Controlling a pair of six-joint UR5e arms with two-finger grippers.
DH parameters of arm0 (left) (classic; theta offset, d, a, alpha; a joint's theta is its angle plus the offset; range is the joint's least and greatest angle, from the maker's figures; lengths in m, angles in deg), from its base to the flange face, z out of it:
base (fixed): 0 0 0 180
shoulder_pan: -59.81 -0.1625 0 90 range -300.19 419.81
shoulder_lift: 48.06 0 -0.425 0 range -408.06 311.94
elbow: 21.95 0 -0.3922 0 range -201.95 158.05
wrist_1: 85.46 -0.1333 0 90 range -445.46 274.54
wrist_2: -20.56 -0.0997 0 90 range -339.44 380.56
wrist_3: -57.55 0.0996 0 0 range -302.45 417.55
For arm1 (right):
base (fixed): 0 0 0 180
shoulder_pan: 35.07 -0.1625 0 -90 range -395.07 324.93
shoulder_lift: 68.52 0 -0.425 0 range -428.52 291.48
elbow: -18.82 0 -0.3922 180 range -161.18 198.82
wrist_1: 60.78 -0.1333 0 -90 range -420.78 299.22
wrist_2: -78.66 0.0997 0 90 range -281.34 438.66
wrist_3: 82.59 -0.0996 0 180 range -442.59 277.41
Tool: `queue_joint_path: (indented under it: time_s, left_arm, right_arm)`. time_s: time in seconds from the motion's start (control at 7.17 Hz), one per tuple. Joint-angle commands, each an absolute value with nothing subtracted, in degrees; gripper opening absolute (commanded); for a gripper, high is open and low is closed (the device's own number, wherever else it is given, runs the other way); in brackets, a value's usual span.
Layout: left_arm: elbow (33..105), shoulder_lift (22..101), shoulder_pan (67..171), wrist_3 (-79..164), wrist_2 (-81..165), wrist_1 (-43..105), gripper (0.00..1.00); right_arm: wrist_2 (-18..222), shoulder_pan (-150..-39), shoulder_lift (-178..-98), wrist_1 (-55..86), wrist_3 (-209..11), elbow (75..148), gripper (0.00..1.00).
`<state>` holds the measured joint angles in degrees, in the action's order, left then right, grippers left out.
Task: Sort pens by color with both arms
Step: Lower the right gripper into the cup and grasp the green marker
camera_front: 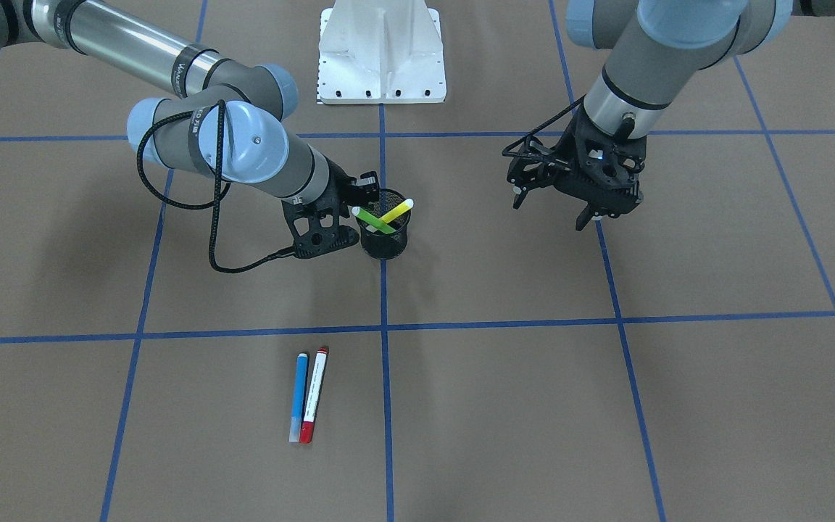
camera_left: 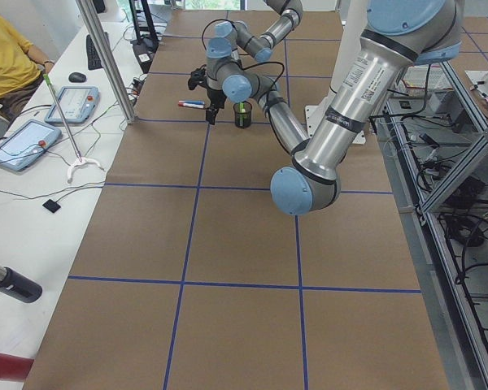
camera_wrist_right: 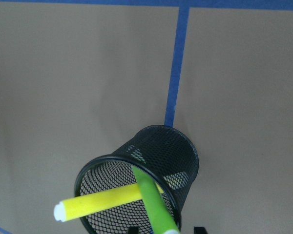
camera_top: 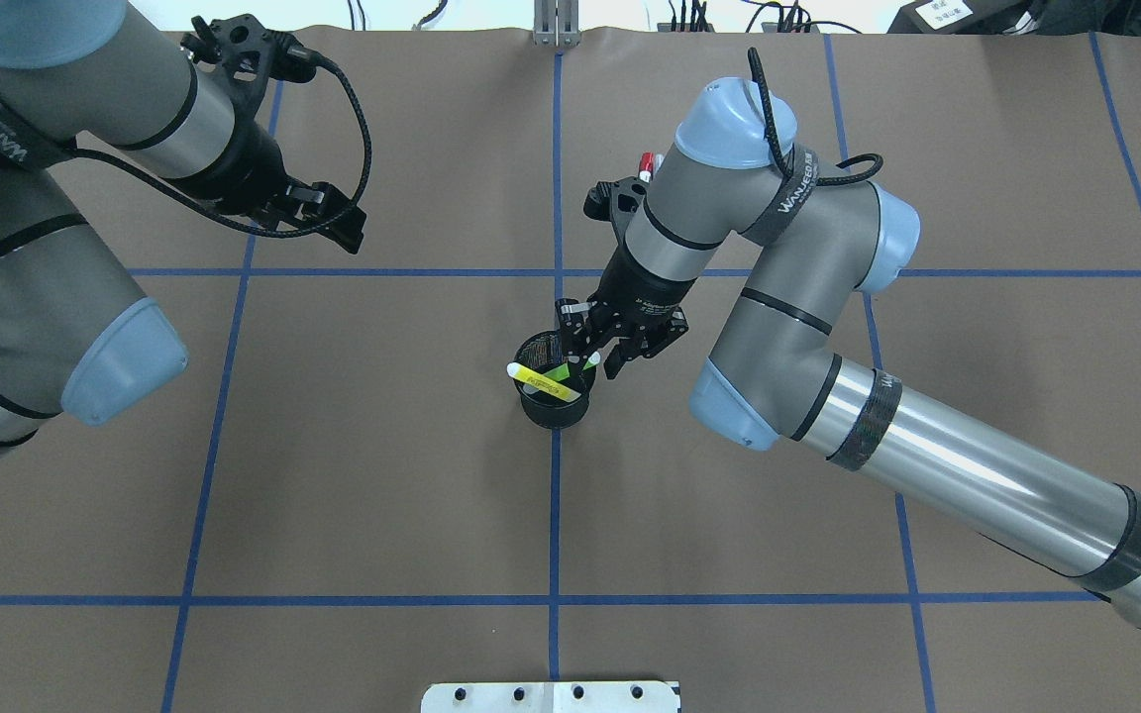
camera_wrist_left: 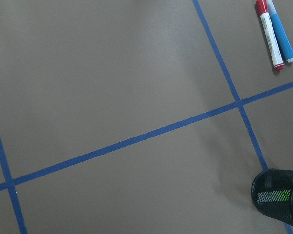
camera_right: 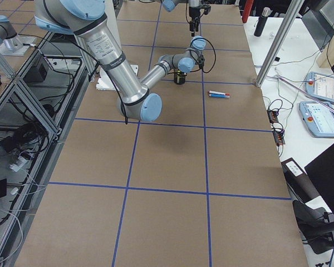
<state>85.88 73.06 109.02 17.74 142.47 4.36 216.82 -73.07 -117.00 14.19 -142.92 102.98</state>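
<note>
- Table (camera_top: pixel 382 475): brown surface, split into big squares by blue tape lines (camera_top: pixel 555 515).
- Right arm (camera_top: pixel 977 465): stretched low from the robot's right toward the middle of the table, elbow bent, wrist angled down at the cup.
- Left arm (camera_top: pixel 36 257): raised on the robot's left, wrist pointing down over bare table, well apart from the cup and from every pen.
- White base (camera_front: pixel 381 51): at the robot's edge of the table, on the centre tape line.
- Right gripper (camera_top: pixel 592 349): right at the cup's rim, jaws spread, with the upper end of the green pen between them. Cannot tell whether either finger touches the pen.
- Left gripper (camera_front: pixel 549 210): hanging above the table, jaws spread, holding nothing.
- Cup (camera_front: pixel 385 239): black mesh, upright on the centre tape line near the middle of the table, holding two pens.
- Green pen (camera_wrist_right: pixel 154 200): tilted inside the cup, top end leaning over the rim toward the right gripper, crossing the yellow one.
- Yellow pen (camera_wrist_right: pixel 102 202): also tilted inside the cup, leaning the other way, white-tipped end sticking out past the rim.
- Blue pen (camera_front: pixel 298 395): flat on the table on the side away from the robot, well apart from the cup.
- Red-capped pen (camera_front: pixel 314 395): white barrel with red at both ends, flat and parallel to the blue one, just beside it, apparently touching.
</note>
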Motion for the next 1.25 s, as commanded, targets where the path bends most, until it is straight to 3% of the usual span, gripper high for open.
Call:
queue_joint_path:
  time_s: [0.0,0.14,0.56,0.7,0.84,1.12]
  left_arm:
    - [85.8,73.1,108.8,17.7,142.5,4.4,0.95]
    - [85.8,73.0,108.8,17.7,142.5,4.4,0.95]
    - [85.9,73.1,108.8,17.7,142.5,4.4,0.95]
    - [85.8,73.1,108.8,17.7,142.5,4.4,0.95]
    - [85.9,73.1,108.8,17.7,142.5,4.4,0.95]
    - [85.9,73.1,108.8,17.7,142.5,4.4,0.96]
  right_arm:
    - [216.5,-73.0,-117.0,14.3,-142.7,102.9,0.31]
    - [216.5,-73.0,-117.1,14.3,-142.6,102.9,0.18]
    - [216.5,-73.1,-117.0,14.2,-142.6,103.1,0.12]
    - [216.4,-73.1,-117.0,14.2,-142.6,103.3,0.28]
    - [216.3,-73.5,-117.0,14.2,-142.6,103.8,0.64]
    - [216.2,-74.4,-116.3,14.3,-142.7,103.9,0.98]
